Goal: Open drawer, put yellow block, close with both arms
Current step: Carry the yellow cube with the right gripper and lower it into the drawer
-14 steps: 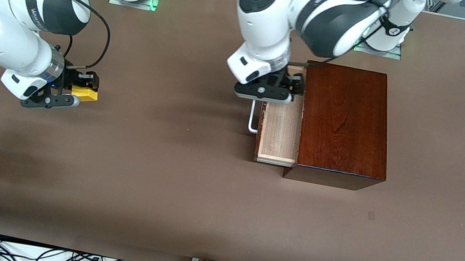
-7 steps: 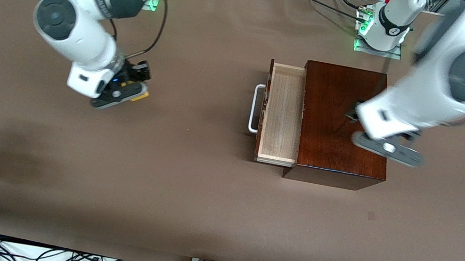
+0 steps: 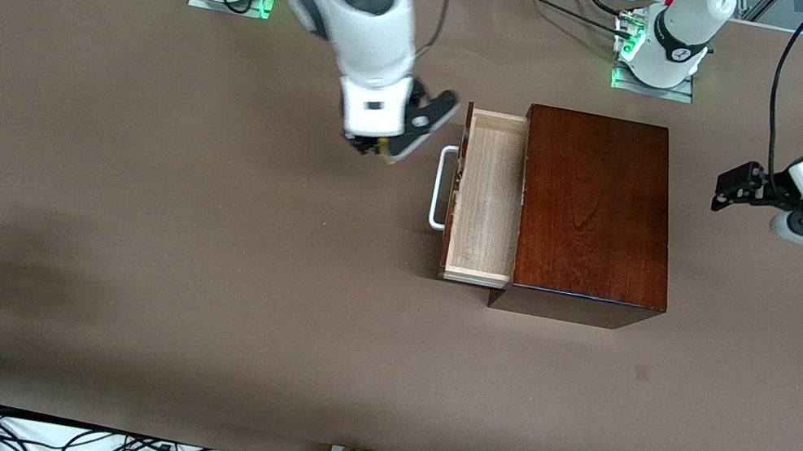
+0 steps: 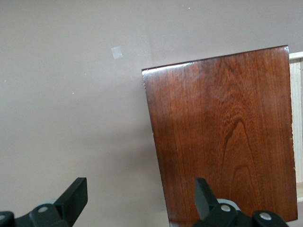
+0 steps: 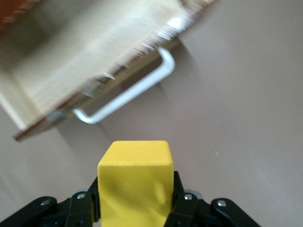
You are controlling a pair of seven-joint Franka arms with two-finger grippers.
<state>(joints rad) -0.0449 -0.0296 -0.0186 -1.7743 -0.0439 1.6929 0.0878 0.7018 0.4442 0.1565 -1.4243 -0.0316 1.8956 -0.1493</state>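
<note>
Table (image 3: 123,209): flat, matte brown covering, wide bare stretches on every side of the box.

Right gripper (image 3: 382,148): black, two-fingered, carried on a white jointed arm from the base at the right arm's end. It is held in the air over bare table just beside the handle, and is clenched on the block.

Block (image 5: 135,182): bright yellow cube, smooth faces, crisp edges, seen pinched between the black fingers (image 5: 182,208) in the right wrist view; only a sliver is shown in the front view.

Handle (image 3: 442,187): white metal, U-shaped, rounded bar, standing off the drawer front.

Drawer (image 3: 487,199): pulled out, pale light-wood tray with straight grain, thin walls and a dark reddish front. Its cavity is unobstructed from above.

Box (image 3: 592,210): glossy mahogany, rectangular, sharp-edged, flat top with visible grain.

Left gripper (image 3: 738,190): black, fingers spread apart, nothing held. It is held over bare table at the left arm's end, apart from the box edge. In the left wrist view the box top (image 4: 227,137) is seen above and behind the right-hand finger.
</note>
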